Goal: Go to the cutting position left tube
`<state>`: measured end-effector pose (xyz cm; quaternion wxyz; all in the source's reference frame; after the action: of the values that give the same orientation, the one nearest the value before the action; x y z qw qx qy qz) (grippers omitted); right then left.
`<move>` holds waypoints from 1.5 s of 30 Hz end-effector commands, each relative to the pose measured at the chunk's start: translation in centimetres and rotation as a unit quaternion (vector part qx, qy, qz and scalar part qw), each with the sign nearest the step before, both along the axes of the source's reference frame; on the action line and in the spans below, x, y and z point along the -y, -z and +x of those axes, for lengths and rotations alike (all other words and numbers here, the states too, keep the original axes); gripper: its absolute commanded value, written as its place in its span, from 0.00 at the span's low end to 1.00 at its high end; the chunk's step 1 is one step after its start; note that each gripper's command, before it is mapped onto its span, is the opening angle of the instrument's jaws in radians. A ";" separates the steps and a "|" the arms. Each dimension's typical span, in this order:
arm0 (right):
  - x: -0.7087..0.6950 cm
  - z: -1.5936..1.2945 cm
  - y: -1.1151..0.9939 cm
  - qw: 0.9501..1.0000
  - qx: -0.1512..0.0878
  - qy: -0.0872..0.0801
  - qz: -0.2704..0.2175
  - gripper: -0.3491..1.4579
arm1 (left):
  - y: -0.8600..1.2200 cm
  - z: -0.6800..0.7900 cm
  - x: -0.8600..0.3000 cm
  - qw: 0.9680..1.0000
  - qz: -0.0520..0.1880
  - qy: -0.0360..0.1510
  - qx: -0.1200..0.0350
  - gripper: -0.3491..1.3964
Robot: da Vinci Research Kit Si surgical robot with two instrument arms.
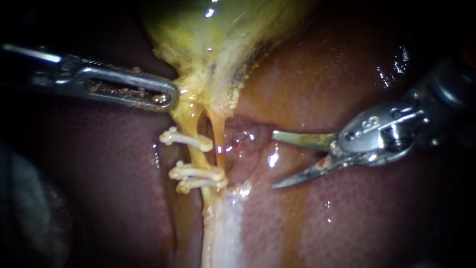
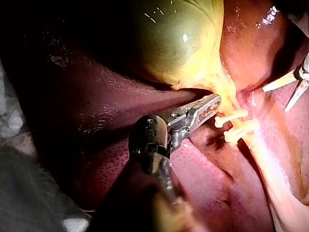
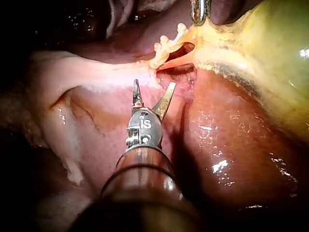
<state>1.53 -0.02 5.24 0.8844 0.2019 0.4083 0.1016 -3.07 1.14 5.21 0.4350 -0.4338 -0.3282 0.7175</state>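
Note:
Two thin yellow tubes run down from the gallbladder [image 1: 213,30] neck. The left tube [image 1: 199,158] carries one white clip [image 1: 186,140] above and two clips [image 1: 198,177] below, with a bare stretch between. The right tube [image 1: 218,144] lies just beside it. My left instrument [image 1: 168,97] is shut on yellow tissue at the gallbladder's neck, also seen in the left wrist view [image 2: 210,104]. My right instrument [image 1: 273,159] has two curved blades spread open. They point at the tubes from the right, clear of them. In the right wrist view the blades [image 3: 154,84] stop just short of the clips [image 3: 169,46].
Dark red liver [image 1: 317,74] surrounds the tubes on both sides. A pale white band of tissue [image 1: 223,228] runs down below the lower clips. A raw pink patch [image 1: 243,139] lies between the right tube and the blades.

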 end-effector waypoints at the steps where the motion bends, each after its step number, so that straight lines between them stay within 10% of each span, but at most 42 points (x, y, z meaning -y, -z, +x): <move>1: 0.04 0.07 -0.01 1.000 -0.005 -0.003 0.012 0.99 | -0.02 0.00 0.00 1.000 0.000 0.000 0.000 0.00; 12: 0.28 0.52 -0.24 0.998 -0.010 -0.001 0.059 0.99 | -0.02 0.00 0.00 1.000 0.000 0.000 0.000 0.00; 29: 0.17 0.64 -0.69 0.997 -0.010 -0.001 0.080 0.99 | -0.02 -0.01 0.00 1.000 0.000 0.000 0.000 0.00; 34: 0.12 0.63 -0.75 0.995 -0.037 0.005 0.096 0.99 | -0.02 0.00 0.00 1.000 -0.001 0.000 0.000 0.00; 40: 0.11 0.70 -0.76 0.986 -0.097 0.049 0.125 0.92 | -0.02 -0.01 0.00 1.000 -0.001 0.000 0.000 0.00; 45: 0.12 0.92 -0.81 0.983 -0.116 0.038 0.138 0.92 | -0.02 -0.01 0.00 1.000 -0.001 0.000 0.000 0.00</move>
<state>2.50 -0.16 6.07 0.7938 0.3535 0.4837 0.1047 -3.09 1.14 5.23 0.4348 -0.4345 -0.3278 0.7174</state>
